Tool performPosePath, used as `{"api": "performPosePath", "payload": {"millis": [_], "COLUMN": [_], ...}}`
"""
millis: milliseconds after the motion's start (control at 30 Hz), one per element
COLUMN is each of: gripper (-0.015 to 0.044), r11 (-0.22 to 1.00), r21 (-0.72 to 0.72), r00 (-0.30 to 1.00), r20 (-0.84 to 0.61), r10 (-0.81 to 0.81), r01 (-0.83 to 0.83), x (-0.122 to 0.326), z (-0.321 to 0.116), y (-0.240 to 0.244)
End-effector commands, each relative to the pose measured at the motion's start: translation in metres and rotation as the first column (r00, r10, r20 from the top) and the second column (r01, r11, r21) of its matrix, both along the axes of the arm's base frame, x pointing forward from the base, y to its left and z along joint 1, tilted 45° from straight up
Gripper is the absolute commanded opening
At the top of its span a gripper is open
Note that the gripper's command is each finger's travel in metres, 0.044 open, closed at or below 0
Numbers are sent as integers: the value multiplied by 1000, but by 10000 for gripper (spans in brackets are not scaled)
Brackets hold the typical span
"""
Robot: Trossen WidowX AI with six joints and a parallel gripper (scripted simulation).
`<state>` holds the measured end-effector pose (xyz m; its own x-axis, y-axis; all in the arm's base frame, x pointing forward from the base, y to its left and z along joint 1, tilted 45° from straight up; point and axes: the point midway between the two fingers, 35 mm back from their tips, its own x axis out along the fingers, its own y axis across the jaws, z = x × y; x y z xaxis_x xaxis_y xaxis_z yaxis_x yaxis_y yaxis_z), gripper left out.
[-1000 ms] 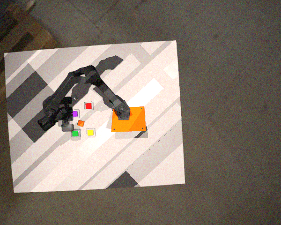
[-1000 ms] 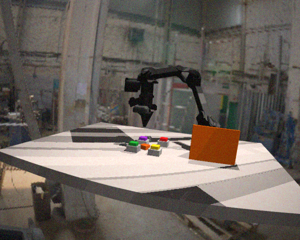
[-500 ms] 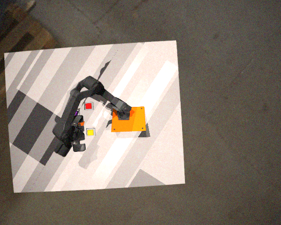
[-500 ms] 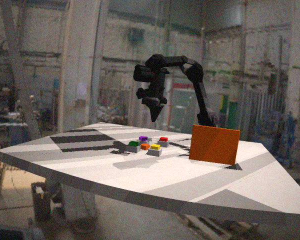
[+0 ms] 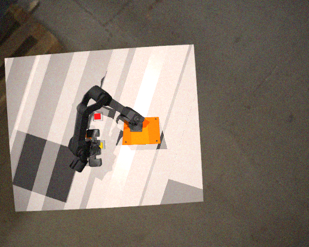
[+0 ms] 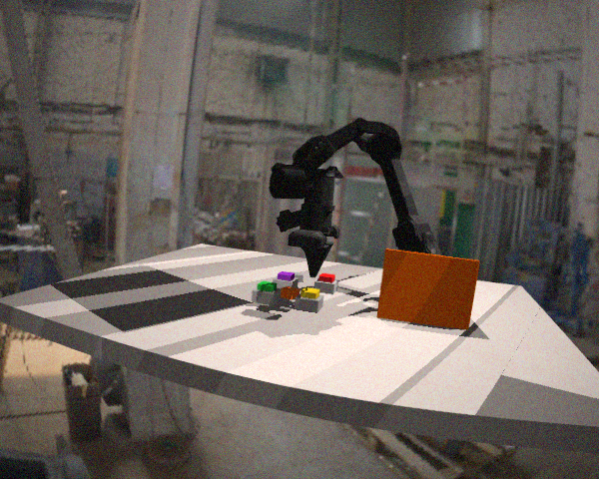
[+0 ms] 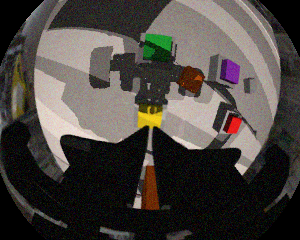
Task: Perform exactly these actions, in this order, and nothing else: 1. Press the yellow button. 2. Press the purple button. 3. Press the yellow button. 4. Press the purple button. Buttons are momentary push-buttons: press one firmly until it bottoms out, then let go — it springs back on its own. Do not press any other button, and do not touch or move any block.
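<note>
End effector [image 5: 96, 149] [image 6: 313, 271] [image 7: 150, 130] pressed together, above yellow button [image 5: 101, 145] [image 6: 309, 292] [image 7: 150, 119]. Centre, push straight down fully, release; avoid orange block [image 5: 86, 136] [image 6: 290, 292] [image 7: 190, 79], ten o'clock in top view.

top view straight down from high up, exterior low and side-on, wrist close, latter two sharing buttons [image 6: 309, 292] [image 7: 150, 119]

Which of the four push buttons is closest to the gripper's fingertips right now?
The yellow button: in the wrist view it lies directly ahead of the closed fingertips, while the green, purple and red ones sit farther off.
</note>
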<state>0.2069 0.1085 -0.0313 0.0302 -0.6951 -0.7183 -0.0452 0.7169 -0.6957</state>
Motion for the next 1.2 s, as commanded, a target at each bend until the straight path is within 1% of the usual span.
{"api": "performPosePath", "payload": {"millis": [0,700,1167], "gripper": [20,20,20], "r11": [1000,1000,1000], "r21": [4,3,3], "r00": [1000,1000,1000], "r20": [8,9,9], "r10": [13,13,13], "r01": [-13,-13,-13], "x": [1,3,3], "z": [-4,-27,-28], "y": [-2,-25,-25]}}
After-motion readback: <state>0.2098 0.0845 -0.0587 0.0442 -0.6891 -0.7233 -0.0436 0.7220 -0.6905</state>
